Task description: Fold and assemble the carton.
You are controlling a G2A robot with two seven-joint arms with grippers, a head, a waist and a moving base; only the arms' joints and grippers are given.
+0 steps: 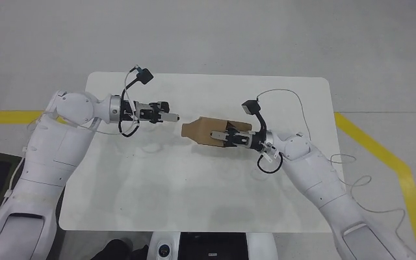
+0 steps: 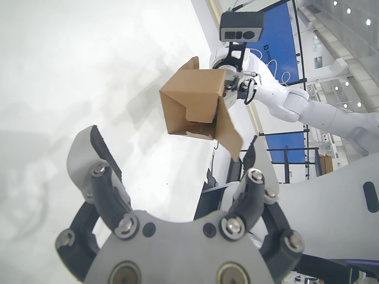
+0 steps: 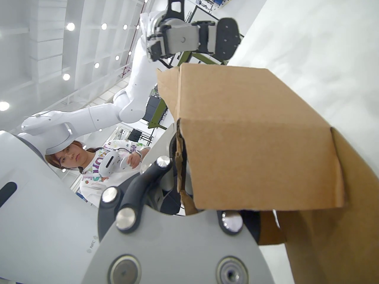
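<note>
A brown carton [image 1: 208, 128] is held above the middle of the white table [image 1: 195, 195], opened up into a box shape. My right gripper [image 1: 222, 137] is shut on its wall from the right end; in the right wrist view the carton [image 3: 254, 149] covers most of that gripper [image 3: 189, 178]. My left gripper [image 1: 170, 117] hangs just left of the carton, apart from it, with its fingers open [image 2: 173, 137]. The carton end [image 2: 192, 101] facing it has partly folded flaps. One loose flap [image 2: 229, 131] sticks out near a left fingertip [image 2: 251, 149].
The table has free room on all sides of the carton. Yellow floor tape [image 1: 364, 140] runs past the table's right and left edges. A thin cable [image 1: 296, 101] loops above the right arm.
</note>
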